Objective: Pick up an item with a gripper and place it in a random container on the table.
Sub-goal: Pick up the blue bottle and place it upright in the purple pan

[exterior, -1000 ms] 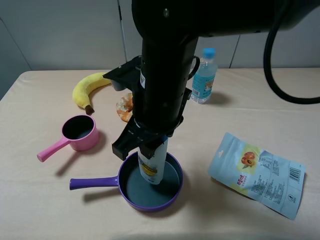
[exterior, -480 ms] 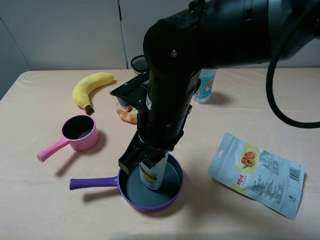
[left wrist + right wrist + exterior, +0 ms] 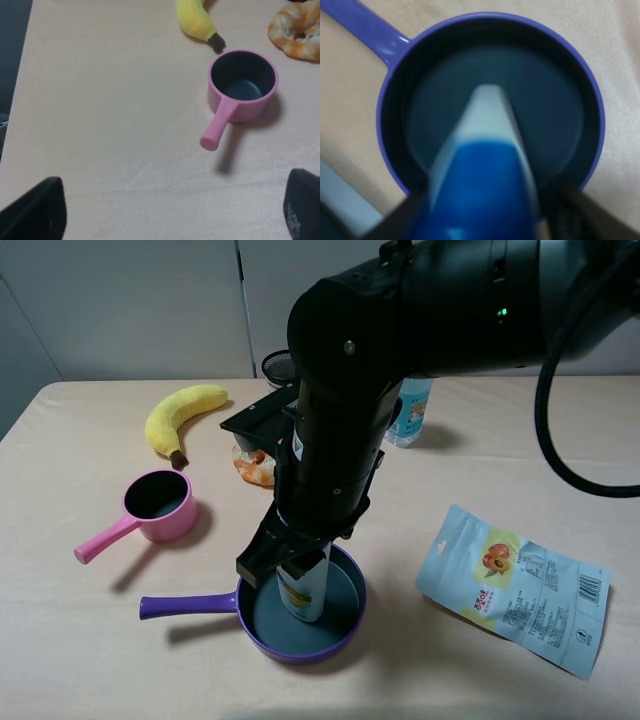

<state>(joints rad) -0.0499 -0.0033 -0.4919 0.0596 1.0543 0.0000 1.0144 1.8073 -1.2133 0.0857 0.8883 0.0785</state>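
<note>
- As the white bottle [image 3: 303,592] stands cap-up inside the purple pan [image 3: 346,612], we judge that we are at the placing step, with the release not yet made.
- Our right pincer [image 3: 298,566] is clamped on the bottle's upper part, one jaw on each side (the wrist view looks straight down the blue cap into the pan's dark floor).
- We cannot tell whether the bottle's base touches that floor or hangs just above it; the high view suggests contact, near the middle of the pan.
- Our left pincer [image 3: 167,215] is spread wide with nothing between its jaws. It hangs over bare table [image 3: 100,100] on the left, near the pink saucepan [image 3: 243,85] and the banana [image 3: 197,22].
- The next move, as we see it, calls for easing the last bit down if there is any gap, then parting the jaws and lifting straight up.
- We expect the tall, narrow bottle to tip easily, and the pan's low wall would not hold it, so the jaws should come clear of it evenly.
</note>
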